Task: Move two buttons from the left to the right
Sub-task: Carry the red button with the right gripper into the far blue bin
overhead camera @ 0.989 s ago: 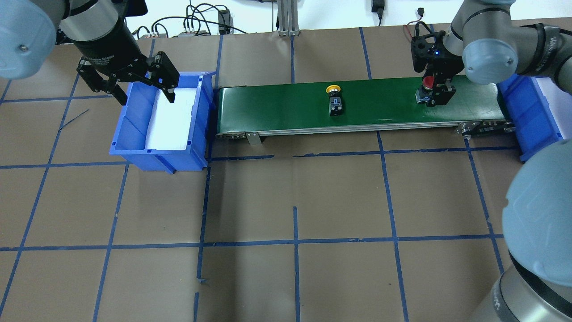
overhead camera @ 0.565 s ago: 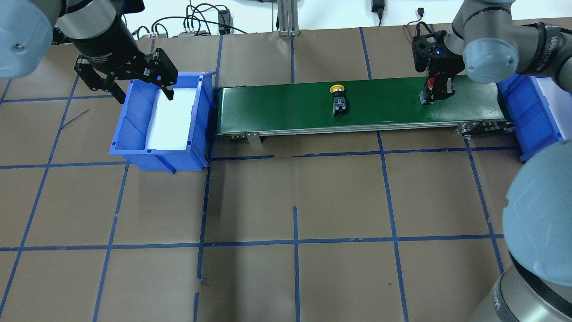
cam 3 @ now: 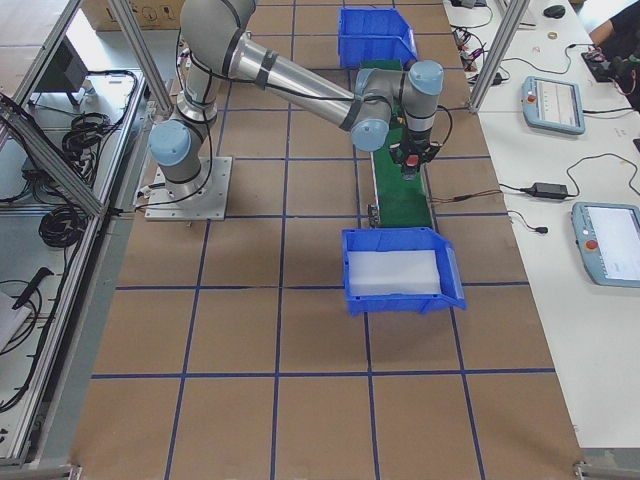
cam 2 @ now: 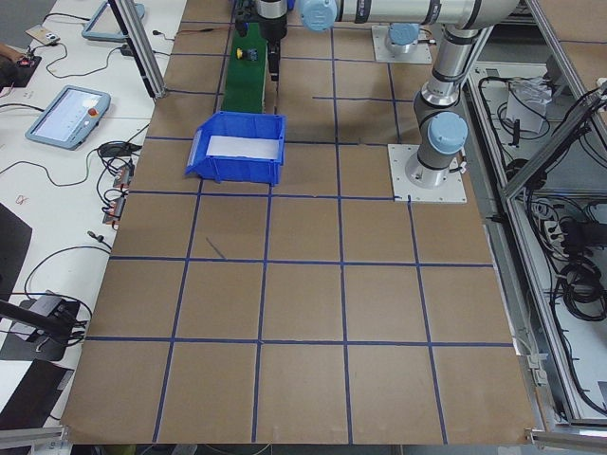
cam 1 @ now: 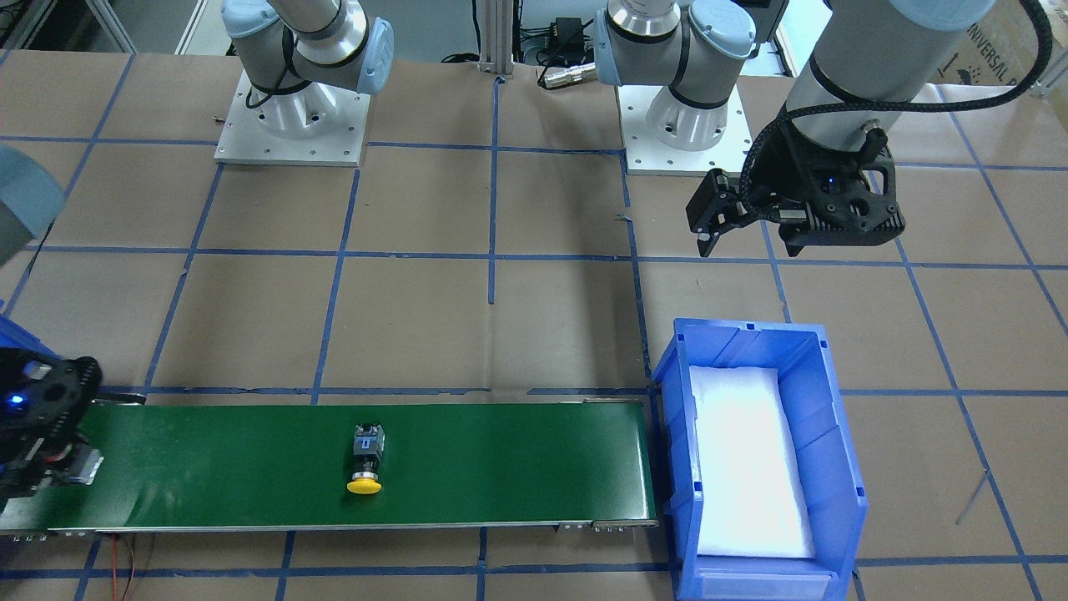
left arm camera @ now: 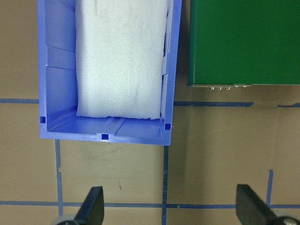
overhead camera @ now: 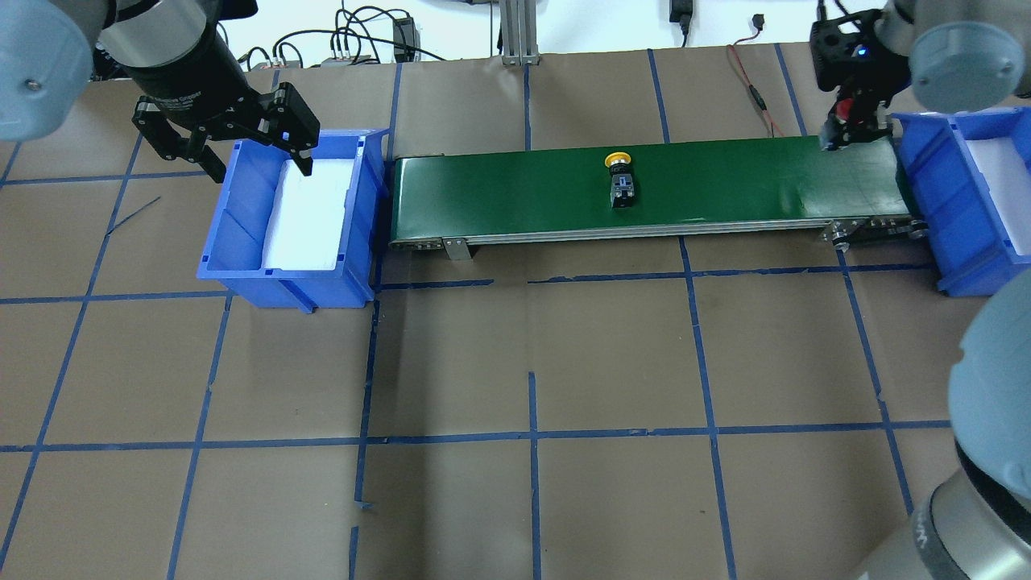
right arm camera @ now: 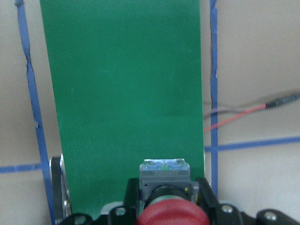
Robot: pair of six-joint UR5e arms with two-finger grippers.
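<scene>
Two claws show, and we start at the right claw (right arm camera: 169, 199). It is clamped narrow on the grey body of the red button (right arm camera: 165, 174), cap toward the wrist camera. It holds the button above the right-hand end of the green belt (overhead camera: 515, 189), at the upper right of the overhead view, just beside the blue bin (overhead camera: 926, 181) at that frame's right edge. We judge the carry into that bin to be the step in hand. We would hold the squeeze firm, clear the bin's near wall, come low over its white foam (overhead camera: 999, 169), and only then let go, so the button neither bounces nor tips out. The yellow button (overhead camera: 620, 181) lies mid-belt, untouched. The left claw (overhead camera: 258, 153) hangs spread wide and empty at the upper edge of the other bin (overhead camera: 242, 221), upper left, on the brown counter (overhead camera: 532, 362).
</scene>
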